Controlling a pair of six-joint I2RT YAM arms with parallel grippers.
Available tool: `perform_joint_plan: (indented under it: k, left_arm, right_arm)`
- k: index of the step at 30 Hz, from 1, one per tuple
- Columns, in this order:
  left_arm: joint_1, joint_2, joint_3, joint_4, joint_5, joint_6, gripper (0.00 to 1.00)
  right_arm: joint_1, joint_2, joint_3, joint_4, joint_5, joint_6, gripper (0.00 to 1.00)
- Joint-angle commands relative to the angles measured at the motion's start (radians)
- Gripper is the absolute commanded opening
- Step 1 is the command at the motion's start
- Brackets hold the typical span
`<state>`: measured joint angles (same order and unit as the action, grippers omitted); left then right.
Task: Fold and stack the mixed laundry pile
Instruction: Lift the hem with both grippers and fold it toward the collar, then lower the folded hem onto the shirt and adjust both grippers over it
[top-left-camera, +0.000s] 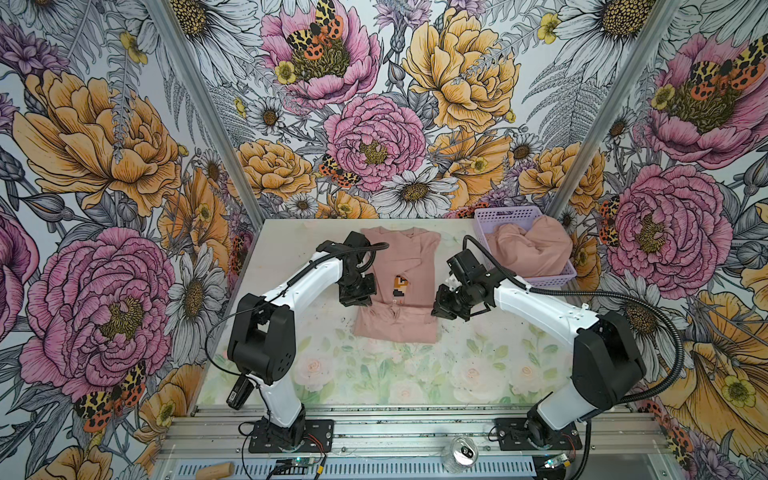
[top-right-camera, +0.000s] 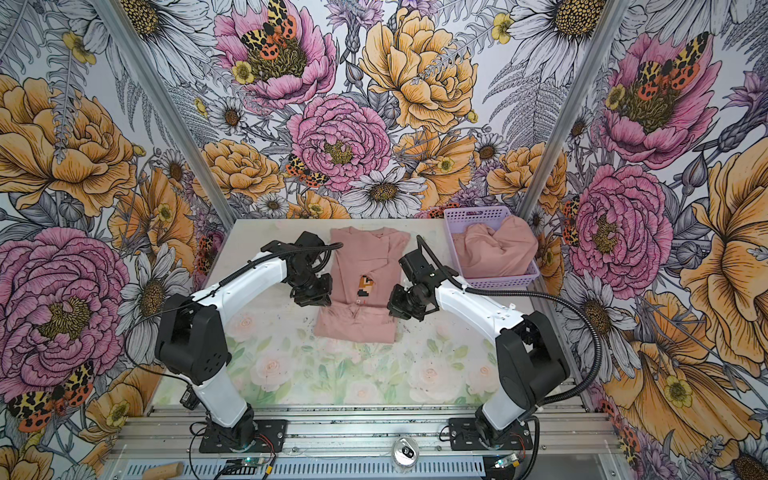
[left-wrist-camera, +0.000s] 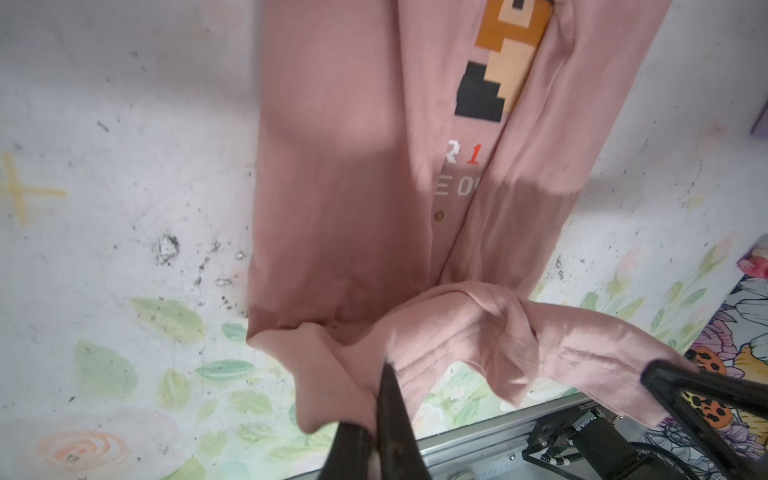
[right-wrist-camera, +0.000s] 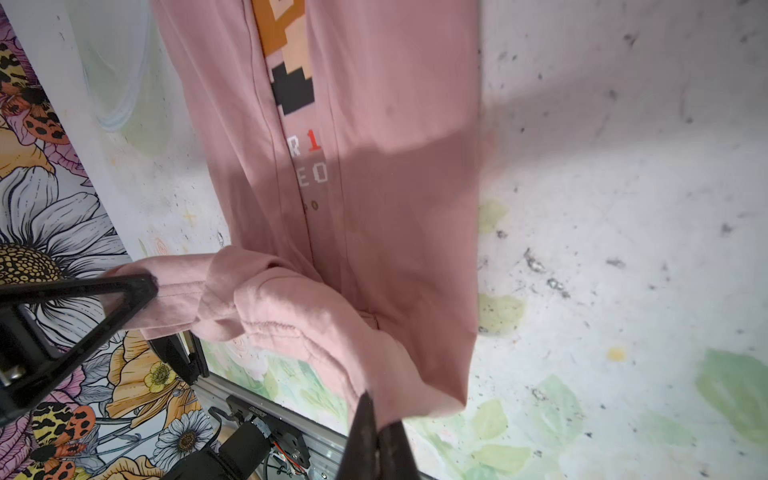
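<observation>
The left gripper (left-wrist-camera: 376, 399) is clenched on the near hem of the T-shirt (top-left-camera: 397, 274), its dark fingers (left-wrist-camera: 390, 407) pinching a bunched corner of pink cloth lifted off the table. The right gripper (right-wrist-camera: 376, 419) is likewise clamped on the hem's other corner, fingers (right-wrist-camera: 365, 419) pressed together with fabric between them. In both top views the two grippers sit at either side of the shirt, the left gripper (top-left-camera: 356, 293) at its left edge and the right gripper (top-left-camera: 446, 305) at its right edge, with the raised hem band stretched between them and doubled toward the far side over the shirt's lower part.

The T-shirt lies lengthwise in the middle of the table (top-left-camera: 291, 257), its sides already folded inward so only a strip of the pixel figure (top-left-camera: 400, 286) and some white lettering (left-wrist-camera: 455, 189) show along the centre seam. Its collar end points to the far edge.

At the far right corner stands a lavender basket (top-left-camera: 505, 218) holding a crumpled pink garment (top-left-camera: 528, 247), well apart from the shirt.
</observation>
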<state>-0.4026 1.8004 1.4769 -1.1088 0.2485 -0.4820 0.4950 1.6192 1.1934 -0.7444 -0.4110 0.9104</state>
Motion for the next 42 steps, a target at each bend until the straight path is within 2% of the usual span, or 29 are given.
perform_joint_plan:
  k: [1, 9, 16, 25, 34, 35, 36, 38, 40, 42]
  left_arm:
    - [0.022, 0.093, 0.093, 0.000, 0.010, 0.064, 0.00]
    - [0.075, 0.246, 0.271, -0.002, 0.007, 0.096, 0.00]
    - [0.088, 0.323, 0.351, 0.000, 0.015, 0.109, 0.00]
    - [0.099, 0.393, 0.386, 0.001, -0.002, 0.122, 0.00]
    - [0.110, 0.437, 0.422, 0.005, -0.031, 0.123, 0.00]
    - [0.113, 0.442, 0.426, 0.006, -0.035, 0.122, 0.03]
    - [0.113, 0.444, 0.426, 0.008, -0.035, 0.122, 0.11]
    - [0.118, 0.440, 0.421, 0.015, -0.041, 0.118, 0.21]
    - [0.122, 0.428, 0.413, 0.019, -0.048, 0.111, 0.35]
    - [0.123, 0.403, 0.396, 0.020, -0.066, 0.107, 0.44]
  right_arm:
    - [-0.038, 0.058, 0.072, -0.007, -0.029, -0.086, 0.00]
    - [-0.106, 0.190, 0.197, -0.004, -0.017, -0.149, 0.00]
    - [-0.129, 0.288, 0.286, -0.004, -0.011, -0.186, 0.00]
    - [-0.142, 0.396, 0.379, -0.004, -0.001, -0.214, 0.00]
    - [-0.151, 0.447, 0.391, -0.006, 0.024, -0.233, 0.00]
    - [-0.152, 0.453, 0.393, -0.004, 0.029, -0.239, 0.00]
    - [-0.154, 0.459, 0.396, -0.004, 0.028, -0.247, 0.00]
    - [-0.161, 0.479, 0.415, -0.003, 0.023, -0.271, 0.00]
    - [-0.167, 0.480, 0.444, -0.003, 0.019, -0.293, 0.11]
    - [-0.171, 0.457, 0.460, -0.005, 0.019, -0.310, 0.23]
